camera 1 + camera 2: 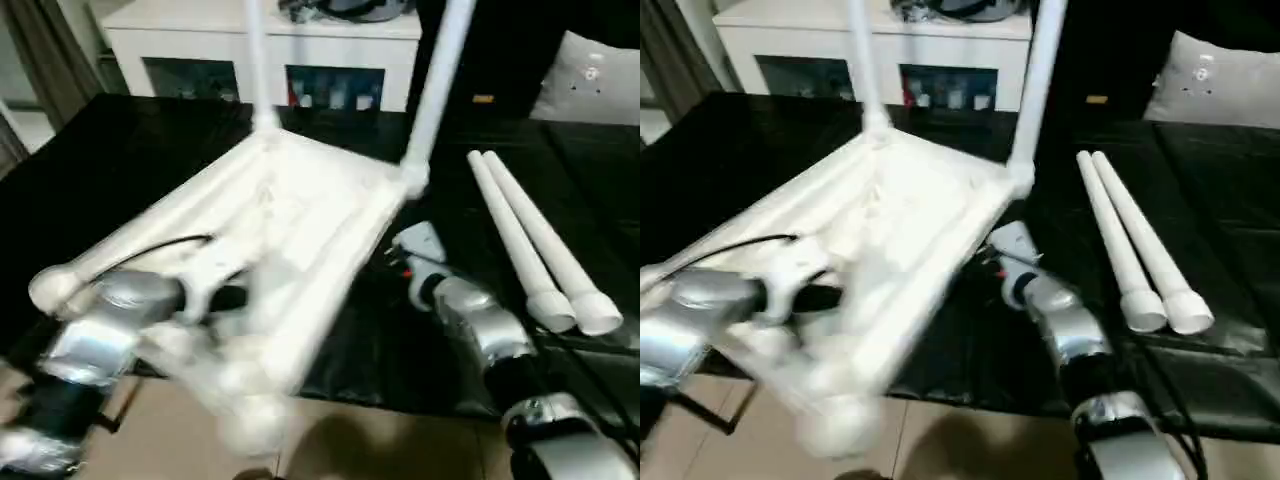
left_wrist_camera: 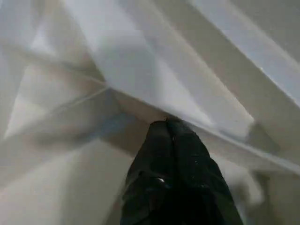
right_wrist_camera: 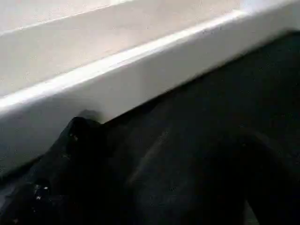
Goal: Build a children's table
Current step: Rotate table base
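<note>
The children's table top point(image 1: 300, 210) lies upside down and tilted on the black work table point(image 1: 120, 160), its near corner hanging past the front edge. Two white legs point(image 1: 255, 60) point(image 1: 437, 80) stand up from its far corner sockets. Two loose legs point(image 1: 520, 240) point(image 1: 560, 250) lie side by side to the right. My left gripper point(image 2: 171, 129) is shut, its tip pressed against a rib of the underside near the top's near-left part point(image 1: 222, 297). At the top's right edge my right gripper point(image 3: 166, 136) stands open, one finger point(image 3: 77, 140) touching the white rim.
A white cabinet point(image 1: 180, 30) with glass doors stands behind the work table. A grey cushion point(image 1: 590, 80) lies at the far right. Tiled floor point(image 1: 380, 440) shows below the table's front edge. A black cable point(image 1: 165, 245) runs across the underside near my left forearm.
</note>
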{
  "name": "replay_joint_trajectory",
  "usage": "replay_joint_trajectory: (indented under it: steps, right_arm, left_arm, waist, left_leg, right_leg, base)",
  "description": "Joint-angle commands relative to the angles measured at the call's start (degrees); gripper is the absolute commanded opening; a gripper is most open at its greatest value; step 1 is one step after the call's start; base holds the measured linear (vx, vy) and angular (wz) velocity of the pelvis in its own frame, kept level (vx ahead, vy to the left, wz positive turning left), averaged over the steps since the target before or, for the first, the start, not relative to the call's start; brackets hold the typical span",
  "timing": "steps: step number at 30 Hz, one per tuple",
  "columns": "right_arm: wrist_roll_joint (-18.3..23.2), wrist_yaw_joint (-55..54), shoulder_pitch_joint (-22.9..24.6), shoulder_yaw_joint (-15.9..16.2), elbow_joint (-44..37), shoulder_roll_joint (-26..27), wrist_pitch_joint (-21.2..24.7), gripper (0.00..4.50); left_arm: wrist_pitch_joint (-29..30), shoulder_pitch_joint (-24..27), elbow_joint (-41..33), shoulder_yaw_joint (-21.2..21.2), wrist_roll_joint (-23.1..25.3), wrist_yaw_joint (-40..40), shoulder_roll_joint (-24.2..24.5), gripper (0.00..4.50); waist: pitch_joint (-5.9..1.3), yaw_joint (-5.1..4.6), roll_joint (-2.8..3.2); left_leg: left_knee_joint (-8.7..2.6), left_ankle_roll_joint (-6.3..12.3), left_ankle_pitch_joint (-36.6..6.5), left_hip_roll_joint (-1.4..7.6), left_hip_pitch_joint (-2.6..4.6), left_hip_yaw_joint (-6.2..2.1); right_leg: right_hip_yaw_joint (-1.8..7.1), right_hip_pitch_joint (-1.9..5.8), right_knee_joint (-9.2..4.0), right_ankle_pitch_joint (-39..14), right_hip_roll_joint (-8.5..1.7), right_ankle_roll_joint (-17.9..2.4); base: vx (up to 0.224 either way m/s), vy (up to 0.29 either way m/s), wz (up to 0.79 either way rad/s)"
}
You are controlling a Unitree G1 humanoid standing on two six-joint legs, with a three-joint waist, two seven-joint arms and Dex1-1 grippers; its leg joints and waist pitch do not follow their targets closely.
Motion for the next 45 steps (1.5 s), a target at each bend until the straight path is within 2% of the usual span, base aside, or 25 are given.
replay_joint_trajectory:
  steps: [1, 2, 3, 8, 11, 13, 15, 18, 19, 21, 25, 27, 28, 29, 30, 31, 32, 35, 36, 37, 40, 41, 43, 44, 45]
  right_arm:
    - [0.08, 0.03, -1.44, 0.1, 0.26, 0.96, -1.37, 4.5]
    - [-0.41, -1.41, -1.27, -0.49, 0.45, 0.25, -1.27, 4.5]
    - [-0.43, -1.53, -1.26, -0.54, 0.46, 0.19, -1.25, 4.5]
    - [-2.16, -5.43, -1.5, -2.02, 1.31, -2.55, -2.35, 4.5]
    - [-0.38, -4.57, -1.03, -4.3, -1.27, -3.64, -1.8, 4.5]
    - [-0.53, -4.82, -0.85, -4.52, -2.08, -3.97, -1.85, 4.5]
    - [-1.08, -5.85, -0.32, -4.88, -4.14, -4.68, -1.66, 4.5]
    - [-3.15, -10.79, 1.18, -5.71, -8.68, -6.05, -1.8, 4.5]
    - [-2.64, -11.07, 2.04, -6.55, -11.25, -6.27, 1.85, 4.5]
    - [-1.56, -10.12, 3.61, -7.6, -15.36, -6.6, 6.66, 4.5]
    - [1.56, -6.49, 6.9, -8.08, -23.24, -6.96, 12.04, 4.5]
    - [3.06, -5.12, 8.92, -7.62, -27.7, -7.14, 14.24, 4.5]
    - [3.06, -5.12, 8.92, -7.62, -27.7, -7.14, 14.24, 4.5]
    - [2.77, -6.01, 10.78, -7.32, -31.1, -7.04, 14.82, 4.5]
    - [2.84, -6.16, 10.94, -7.46, -31.37, -6.89, 14.95, 4.5]
    - [3.16, -6.87, 11.61, -8.19, -32.52, -6.14, 15.57, 4.5]
    - [3.25, -7.12, 11.76, -8.45, -32.82, -5.89, 15.75, 4.5]
    - [4.75, -8.54, 13.04, -10.03, -36.48, -3.84, 18.27, 4.5]
    - [4.76, -8.55, 13.06, -10.03, -36.56, -3.83, 18.34, 4.5]
    - [5.05, -8.87, 13.65, -9.75, -38.75, -3.26, 20.02, 4.5]
    - [6.33, -8.79, 14.14, -10.12, -39.65, -1.59, 16.86, 4.5]
    - [6.36, -8.59, 14.23, -9.92, -39.8, -1.55, 17.17, 4.5]
    - [6.09, -8.89, 14.24, -9.76, -40.28, -1.46, 18.33, 4.5]
    - [5.72, -9.39, 14.17, -9.7, -40.66, -1.49, 19.23, 4.5]
    - [5.72, -9.39, 14.17, -9.7, -40.66, -1.49, 19.23, 4.5]
  left_arm:
    - [-3.27, -2.97, 2.39, -1.14, -0.01, 1.98, -1.67, 0.02]
    - [-6.2, -6.39, 8.63, -0.66, 1.0, 5.82, -5.07, 0.02]
    - [-6.37, -6.65, 9.07, -0.61, 1.01, 6.04, -5.33, 0.02]
    - [-13.22, -13.05, 20.52, -0.19, 1.57, 12.4, -12.07, 0.02]
    - [-19.31, -17.05, 30.33, 1.52, 2.39, 20.32, -16.3, 0.02]
    - [-21.02, -17.98, 33.03, 1.88, 2.61, 22.57, -17.04, 0.02]
    - [-23.53, -19.37, 37.36, 2.51, 3.33, 27.13, -17.9, 0.02]
    - [-27.1, -20.47, 41.29, 3.98, 3.4, 32.11, -18.42, 0.02]
    - [-28.15, -19.88, 40.27, 4.64, 2.32, 30.51, -18.41, 0.02]
    - [-30.11, -18.76, 38.55, 5.23, 1.3, 28.19, -18.28, 0.02]
    - [-30.3, -14.35, 30.84, 6.01, -1.57, 24.54, -17.78, 0.02]
    - [-27.86, -10.65, 23.79, 6.32, -3.63, 23.01, -17.19, 0.33]
    - [-27.86, -10.65, 23.79, 6.32, -3.63, 23.01, -17.19, 0.33]
    - [-24.57, -6.63, 15.99, 7.01, -5.96, 21.99, -16.67, 0.33]
    - [-24.41, -6.2, 15.15, 7.07, -6.09, 21.96, -16.62, 0.46]
    - [-23.78, -4.27, 11.42, 7.36, -6.57, 21.8, -16.37, 0.59]
    - [-23.6, -3.77, 10.45, 7.44, -6.66, 21.83, -16.33, 0.7]
    - [-20.36, 1.04, 1.05, 7.91, -8.0, 22.89, -16.34, 1.01]
    - [-20.25, 1.12, 0.88, 7.9, -8.04, 22.88, -16.34, 1.01]
    - [-17.36, 3.24, -3.78, 7.63, -9.4, 22.74, -16.51, 1.12]
    - [-17.58, 4.49, -6.15, 7.7, -9.71, 23.98, -17.42, 1.3]
    - [-18.12, 4.63, -6.46, 7.34, -8.79, 24.49, -17.38, 1.56]
    - [-17.53, 4.78, -7.0, 6.99, -8.2, 24.88, -17.37, 1.63]
    - [-16.81, 5.05, -7.7, 6.68, -8.52, 24.41, -17.42, 1.69]
    - [-16.81, 5.05, -7.7, 6.68, -8.52, 24.41, -17.42, 1.69]
  waist:
    - [-3.68, -0.05, 0.21]
    - [-3.68, -0.22, 0.14]
    - [-3.58, -0.34, 0.09]
    - [-4.22, -0.02, -0.11]
    - [-4.24, 0.02, -0.42]
    - [-4.34, 0.17, -0.57]
    - [-4.14, -0.13, -0.56]
    - [-4.32, -0.27, -0.58]
    - [-4.42, -0.34, -1.09]
    - [-4.28, -0.09, -1.09]
    - [-4.3, 0.24, -0.97]
    - [-4.41, 0.21, -1.02]
    - [-4.4, 0.24, -1.25]
    - [-4.56, 0.23, -1.34]
    - [-4.59, 0.21, -1.39]
    - [-4.15, 0.15, -1.34]
    - [-3.88, 0.07, -1.25]
    - [-3.35, -0.02, -1.4]
    - [-3.23, 0.0, -1.33]
    - [-3.18, -0.25, -1.34]
    - [-3.25, -0.21, -1.32]
    - [-3.25, -0.26, -1.38]
    - [-3.3, -0.19, -1.37]
    - [-3.36, -0.14, -1.81]
    - [-3.43, -0.09, -1.63]
  left_leg:
    - [-4.16, 1.68, -5.36, 5.37, 0.26, -2.48]
    - [-4.15, 2.11, -4.91, 5.35, 0.13, -2.54]
    - [-4.06, 2.2, -4.99, 5.08, 0.23, -2.38]
    - [-3.63, 3.35, -1.68, 5.46, 0.2, -2.49]
    - [-3.43, 4.96, -1.35, 5.04, 0.01, -2.32]
    - [-3.41, 5.58, -1.01, 5.19, -0.2, -2.48]
    - [-3.35, 6.35, -1.08, 4.94, -0.37, -2.44]
    - [-3.28, 6.43, -0.19, 5.07, -0.06, -2.54]
    - [-3.27, 6.6, 0.23, 5.01, -0.03, -2.47]
    - [-3.28, 7.43, 1.09, 5.24, -0.04, -2.48]
    - [-3.3, 8.22, 1.63, 5.88, -0.07, -2.55]
    - [-3.25, 8.08, 1.74, 5.89, -0.11, -2.5]
    - [-3.14, 8.45, 2.61, 5.93, -0.52, -2.51]
    - [-2.93, 8.3, 3.36, 5.77, -0.58, -2.45]
    - [-2.9, 8.31, 4.09, 5.88, -0.83, -2.5]
    - [-2.89, 8.33, 2.67, 5.64, -0.74, -2.23]
    - [-3.0, 7.64, 0.18, 5.15, -0.64, -1.97]
    - [-3.65, 5.09, -3.89, 5.34, -0.28, -2.07]
    - [-3.73, 4.81, -4.58, 5.3, -0.27, -2.08]
    - [-3.89, 3.73, -5.83, 5.36, 0.06, -2.14]
    - [-3.86, 3.51, -5.64, 5.04, -0.18, -2.15]
    - [-3.88, 3.65, -5.07, 4.99, -0.32, -2.21]
    - [-3.82, 3.76, -4.44, 4.9, -0.3, -2.19]
    - [-3.86, 3.85, -3.64, 4.87, -0.38, -2.21]
    - [-3.8, 3.83, -3.3, 4.9, -0.36, -2.21]
  right_leg:
    - [5.42, 3.38, -3.41, -9.73, -7.76, -7.42]
    - [5.37, 3.39, -3.43, -9.74, -7.63, -7.03]
    - [5.3, 3.18, -3.7, -10.37, -7.28, -6.59]
    - [5.28, 3.38, -2.99, -6.26, -7.68, -7.24]
    - [5.12, 3.52, -3.11, -5.57, -7.44, -7.14]
    - [5.05, 3.77, -2.97, -5.32, -7.69, -6.73]
    - [4.84, 3.62, -3.36, -6.55, -7.3, -5.83]
    - [4.8, 3.46, -3.3, -6.26, -7.22, -4.67]
    - [4.88, 3.51, -3.18, -5.92, -7.29, -4.69]
    - [5.05, 3.47, -3.08, -5.8, -7.41, -5.16]
    - [5.12, 3.28, -2.65, -4.5, -7.86, -6.8]
    - [5.15, 3.31, -2.33, -3.87, -7.87, -7.3]
    - [5.28, 3.34, -2.15, -2.86, -8.03, -7.54]
    - [5.28, 3.24, -1.85, -2.44, -7.96, -7.54]
    - [5.36, 3.28, -1.54, -1.63, -8.0, -7.71]
    - [5.33, 2.69, -2.13, -3.8, -7.74, -7.56]
    - [5.15, 2.65, -2.99, -8.57, -7.54, -6.75]
    - [5.04, 2.62, -4.09, -17.51, -7.3, -3.77]
    - [5.0, 2.46, -4.43, -18.87, -7.23, -3.18]
    - [4.99, 2.48, -4.42, -20.27, -7.04, -2.41]
    - [5.06, 2.37, -4.74, -19.89, -7.06, -1.28]
    - [5.04, 2.42, -4.66, -19.1, -6.88, -0.9]
    - [5.07, 2.44, -4.57, -18.12, -6.82, -0.66]
    - [5.09, 2.61, -4.31, -17.75, -6.89, -0.52]
    - [5.12, 2.56, -4.28, -17.45, -6.96, -0.7]
  base:
    - [0.0, 0.0, 0.0]
    - [0.0, 0.0, 0.0]
    - [0.0, 0.0, 0.0]
    - [0.0, 0.0, 0.0]
    - [0.0, 0.0, 0.0]
    - [0.0, 0.0, 0.0]
    - [0.0, 0.0, 0.0]
    - [0.0, 0.0, 0.0]
    - [0.0, 0.0, 0.0]
    - [0.0, 0.0, 0.0]
    - [0.0, 0.0, 0.0]
    - [0.0, 0.0, 0.0]
    - [0.0, 0.0, 0.0]
    - [0.0, 0.0, 0.0]
    - [0.0, 0.0, 0.0]
    - [0.0, 0.0, 0.0]
    - [0.0, 0.0, 0.0]
    - [0.0, 0.0, 0.0]
    - [0.0, 0.0, 0.0]
    - [0.0, 0.0, 0.0]
    - [0.0, 0.0, 0.0]
    - [0.0, 0.0, 0.0]
    - [0.0, 0.0, 0.0]
    - [0.0, 0.0, 0.0]
    - [0.0, 0.0, 0.0]
